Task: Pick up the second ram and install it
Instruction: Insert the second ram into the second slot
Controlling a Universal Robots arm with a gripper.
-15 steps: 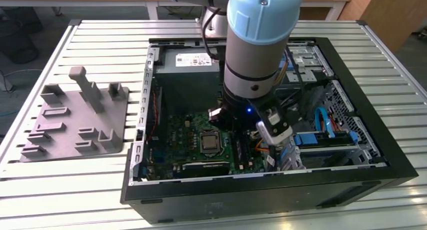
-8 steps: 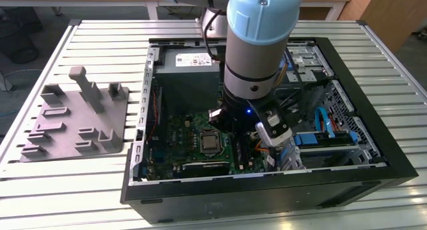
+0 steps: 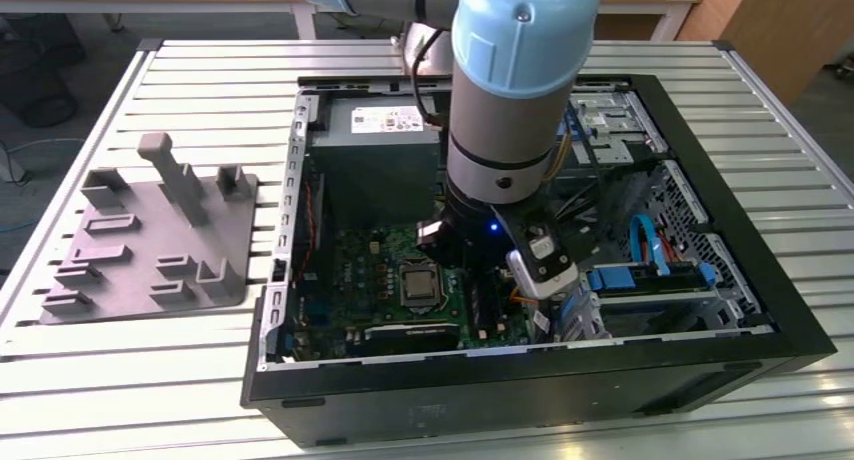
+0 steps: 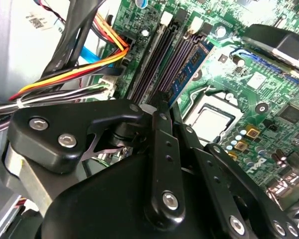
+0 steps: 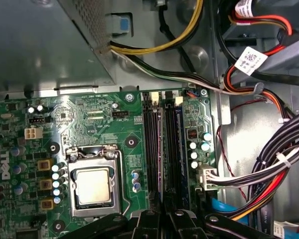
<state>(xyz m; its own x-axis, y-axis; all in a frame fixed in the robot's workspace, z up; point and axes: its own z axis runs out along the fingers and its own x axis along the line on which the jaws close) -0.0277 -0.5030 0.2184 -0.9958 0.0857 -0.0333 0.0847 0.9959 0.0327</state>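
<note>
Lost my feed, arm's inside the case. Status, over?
Gripper low over the memory slots. Second ram: grip unconfirmed; one blue module seated alongside. Cable bundle close beside slots, not across them.

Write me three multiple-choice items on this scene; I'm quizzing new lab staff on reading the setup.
1. In the exterior view, where is the grey holder block?
A. Inside the computer case
B. On the table, to the exterior view's left of the case
C. On top of the arm

2. What colour is the motherboard?
A. Green
B. Red
C. White

3. In what state is the processor?
A. Covered by a fan cooler
B. Bare, with its metal lid showing
C. Lying outside the case

Answers:
1 B: the grey holder block sits on the slatted table beside the open computer case.
2 A: the motherboard is green in both wrist views.
3 B: the processor shows its plain metal lid in its socket.
</note>
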